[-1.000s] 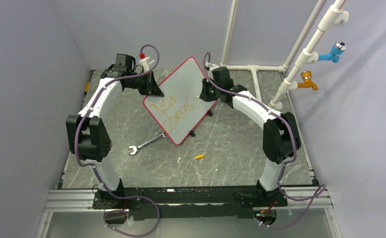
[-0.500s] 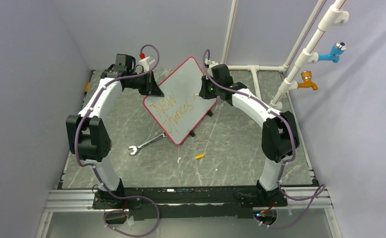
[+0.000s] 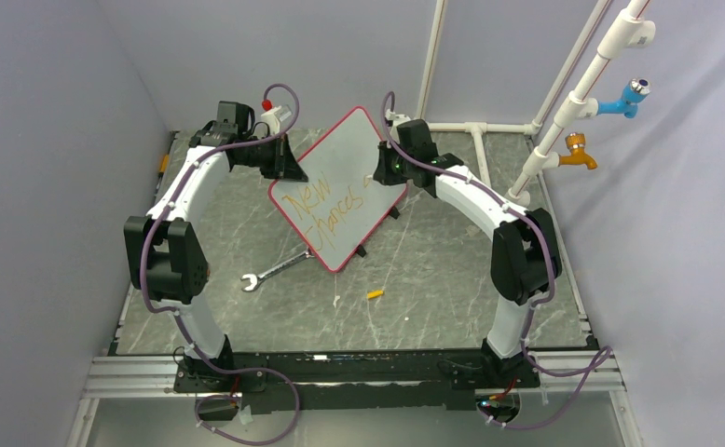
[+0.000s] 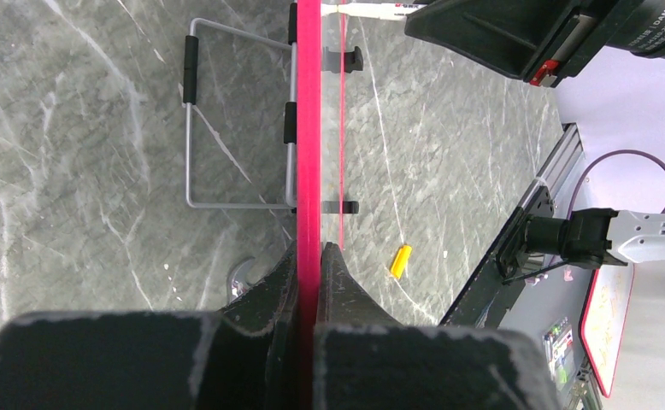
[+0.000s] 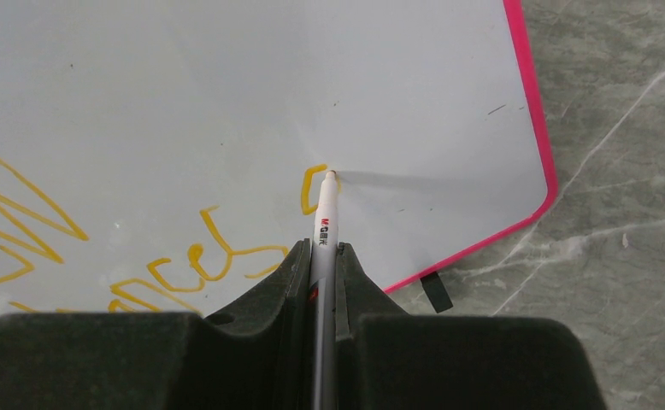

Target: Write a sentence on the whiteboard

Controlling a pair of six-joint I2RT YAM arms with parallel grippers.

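Note:
The whiteboard (image 3: 345, 177) with its red frame stands tilted on the table between my arms. Its edge (image 4: 309, 128) runs up the left wrist view. The sentence (image 3: 326, 207) in orange reads "New chances" plus a new curved stroke (image 5: 310, 188). My left gripper (image 3: 289, 169) is shut on the board's left edge (image 4: 309, 256). My right gripper (image 3: 380, 175) is shut on a white marker (image 5: 326, 222), whose tip touches the board at the new stroke. The gripper also shows in the right wrist view (image 5: 320, 252).
A wrench (image 3: 273, 271) lies on the table below the board. An orange marker cap (image 3: 375, 294) lies nearer the front, also in the left wrist view (image 4: 400, 260). White pipes with a blue (image 3: 627, 96) and an orange tap (image 3: 578, 151) stand at the back right.
My right gripper has shifted slightly up and left along the board with the marker. The left arm and board have not moved.

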